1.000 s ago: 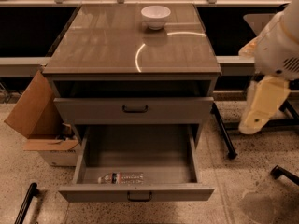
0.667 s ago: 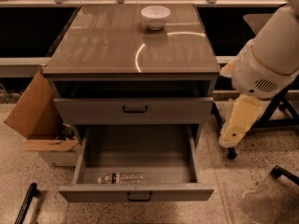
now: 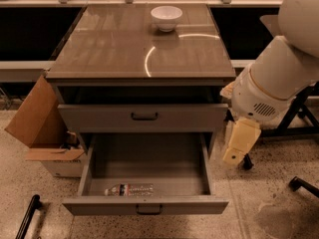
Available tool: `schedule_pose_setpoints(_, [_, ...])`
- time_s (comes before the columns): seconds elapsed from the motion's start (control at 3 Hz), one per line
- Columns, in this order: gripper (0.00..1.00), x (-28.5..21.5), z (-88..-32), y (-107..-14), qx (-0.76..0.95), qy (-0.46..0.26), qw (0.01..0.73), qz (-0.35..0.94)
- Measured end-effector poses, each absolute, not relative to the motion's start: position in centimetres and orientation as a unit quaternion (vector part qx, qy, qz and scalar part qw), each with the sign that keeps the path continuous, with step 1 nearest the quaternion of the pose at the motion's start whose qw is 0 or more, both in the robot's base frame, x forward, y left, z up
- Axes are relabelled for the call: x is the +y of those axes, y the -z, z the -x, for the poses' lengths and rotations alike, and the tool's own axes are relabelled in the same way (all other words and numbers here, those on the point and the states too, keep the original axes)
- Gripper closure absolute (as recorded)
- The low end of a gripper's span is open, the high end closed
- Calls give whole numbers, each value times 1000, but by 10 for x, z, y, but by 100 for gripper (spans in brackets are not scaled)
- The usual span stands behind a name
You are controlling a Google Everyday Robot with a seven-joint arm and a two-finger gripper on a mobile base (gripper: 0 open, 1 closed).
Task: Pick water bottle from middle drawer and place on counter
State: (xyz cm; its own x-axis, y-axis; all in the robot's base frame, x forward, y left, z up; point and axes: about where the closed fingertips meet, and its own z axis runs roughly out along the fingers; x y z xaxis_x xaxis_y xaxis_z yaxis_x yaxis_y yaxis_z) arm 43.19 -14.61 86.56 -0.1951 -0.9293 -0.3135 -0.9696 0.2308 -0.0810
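Note:
The water bottle (image 3: pixel 128 189) lies on its side at the front of the open middle drawer (image 3: pixel 99 206), cap to the left. The drawer is pulled out fully below a closed grey drawer front (image 3: pixel 89 118). The counter (image 3: pixel 114 49) is the glossy brown top above, with a curved glare. My gripper (image 3: pixel 239 142) is a cream-coloured piece hanging from the white arm (image 3: pixel 279 78), just right of the cabinet, at the height of the open drawer's back. It is apart from the bottle and holds nothing that I can see.
A white bowl (image 3: pixel 166 17) stands at the back of the counter. A cardboard box (image 3: pixel 42 133) sits on the floor left of the cabinet. Black chair legs (image 3: pixel 299 183) and a stand are on the right. A dark bar (image 3: pixel 27 215) lies at the lower left.
The arm has swung left and down, bringing the gripper from the far right to just beside the cabinet's right side. The bottle and drawers have not moved.

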Motion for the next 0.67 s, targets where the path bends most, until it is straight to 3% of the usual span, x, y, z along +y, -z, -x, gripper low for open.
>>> schedule_pose_setpoints(0.33, [0, -146, -431, -861, 771, -87, 157, 611])
schedule_pose_setpoints(0.67, [0, -120, -426, -802, 774, -169, 159, 589])
